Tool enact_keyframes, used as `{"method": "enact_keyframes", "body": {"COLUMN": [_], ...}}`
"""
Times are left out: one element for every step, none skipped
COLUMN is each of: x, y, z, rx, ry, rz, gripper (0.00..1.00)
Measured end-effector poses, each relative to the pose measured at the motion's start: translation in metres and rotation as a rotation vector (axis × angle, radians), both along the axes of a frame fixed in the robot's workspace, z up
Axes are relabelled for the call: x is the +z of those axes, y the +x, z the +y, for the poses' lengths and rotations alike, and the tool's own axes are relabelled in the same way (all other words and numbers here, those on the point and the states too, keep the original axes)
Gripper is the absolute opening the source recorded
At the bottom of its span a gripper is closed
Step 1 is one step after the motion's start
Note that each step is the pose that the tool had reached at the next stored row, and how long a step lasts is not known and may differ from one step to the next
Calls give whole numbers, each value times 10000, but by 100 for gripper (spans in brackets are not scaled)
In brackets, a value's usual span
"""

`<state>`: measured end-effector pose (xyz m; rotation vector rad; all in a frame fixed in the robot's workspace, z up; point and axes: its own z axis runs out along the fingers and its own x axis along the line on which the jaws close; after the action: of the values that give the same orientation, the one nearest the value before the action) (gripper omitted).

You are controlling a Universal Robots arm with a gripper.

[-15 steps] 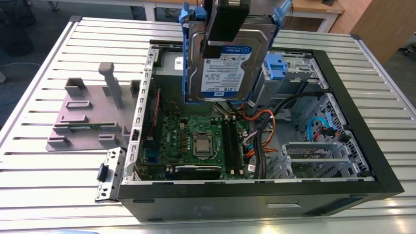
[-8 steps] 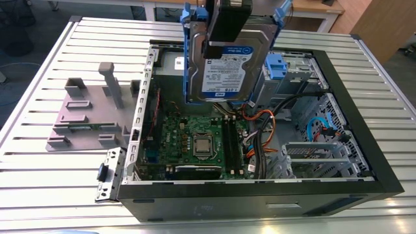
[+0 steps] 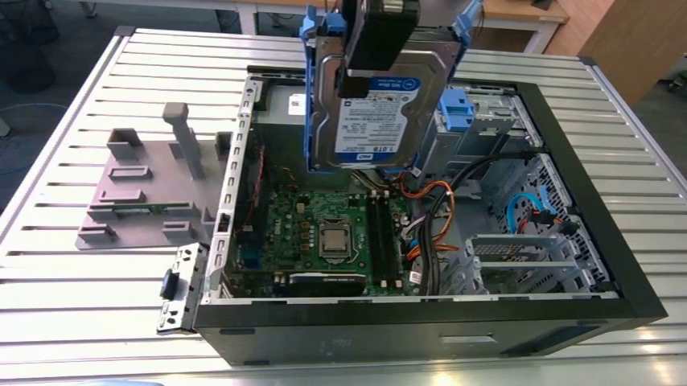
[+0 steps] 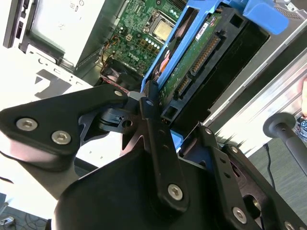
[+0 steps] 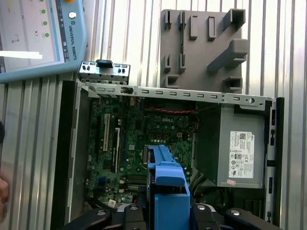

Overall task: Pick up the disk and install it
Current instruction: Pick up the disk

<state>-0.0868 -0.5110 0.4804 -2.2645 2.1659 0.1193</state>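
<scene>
Already the flat silver metal disk with its white-and-blue label and blue plastic bracket hangs upright in the black claw, clamped from above by its upper end and held in the air over the open black computer case. By the look of it the drive is stiff and fairly heavy for its size, its bare metal faces likely slippery and its circuit-board side and connector edge fragile, so the blue bracket's side rails seem the safer hold, as the second wrist view suggests the fingers bear there. Directly beneath the claw lies the green motherboard with its square processor socket; a knock there would do harm. Just beside the hanging drive a tangle of orange, black and blue cables and a blue-trimmed metal drive bay crowd the space. Well off to one side, on the slatted metal counter, stands a grey plastic fixture block, and the grey power supply box sits inside the case.
</scene>
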Motion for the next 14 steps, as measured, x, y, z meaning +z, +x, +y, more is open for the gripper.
{"method": "enact_keyframes", "body": {"x": [0, 0, 0, 0, -1, -2, -2, -2, -2, -2, -3, -3, -4, -5], "y": [2, 3, 5, 7, 8, 17, 27, 29, 30, 32, 34, 44, 54, 55], "z": [-1, -2, -3, -5, -5, -9, -14, -14, -15, -15, -15, -17, -19, -19], "rx": [-1, 0, 0, 0, 0, 0, 0, 0, 0, 0, 0, 0, 0, 0], "ry": [-1, -1, -1, -1, 0, 0, -1, 0, -1, -1, -1, -1, 0, 1], "rz": [0, 0, 0, 0, 0, 0, 1, 0, 1, 1, 0, 1, 0, 0], "gripper": [37, 37, 37, 37, 37, 37, 37, 37, 37, 37, 37, 37, 37, 37]}}
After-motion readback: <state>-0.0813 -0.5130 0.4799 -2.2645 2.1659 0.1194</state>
